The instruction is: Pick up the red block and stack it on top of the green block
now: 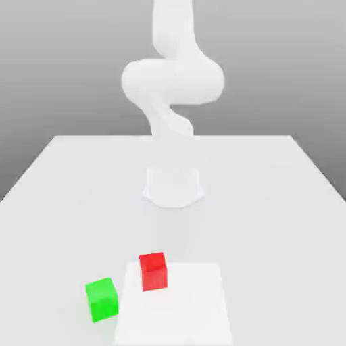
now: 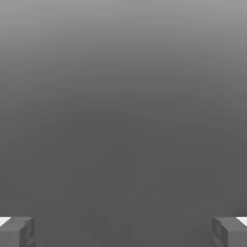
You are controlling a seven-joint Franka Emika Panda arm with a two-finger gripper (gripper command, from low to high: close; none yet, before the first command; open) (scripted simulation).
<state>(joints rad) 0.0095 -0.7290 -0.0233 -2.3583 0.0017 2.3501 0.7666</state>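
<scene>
Two blocks, red block point(image 1: 153, 271) and green block point(image 1: 102, 299), lie outside the wide-spread pincer point(image 2: 123, 231)

The red block point(image 1: 153, 271) is plain, saturated red. The green block point(image 1: 102, 299) is plain bright green. The desk point(image 1: 270, 203) is unpatterned white, as is the arm point(image 1: 172, 78). The fingers point(image 2: 17, 231) are grey with white edges. The backdrop is a grey gradient.

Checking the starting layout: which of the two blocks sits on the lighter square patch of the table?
The red block. It rests on the lighter patch, near its far corner on the exterior view's left. The green block sits just off that patch, on the table.
</scene>
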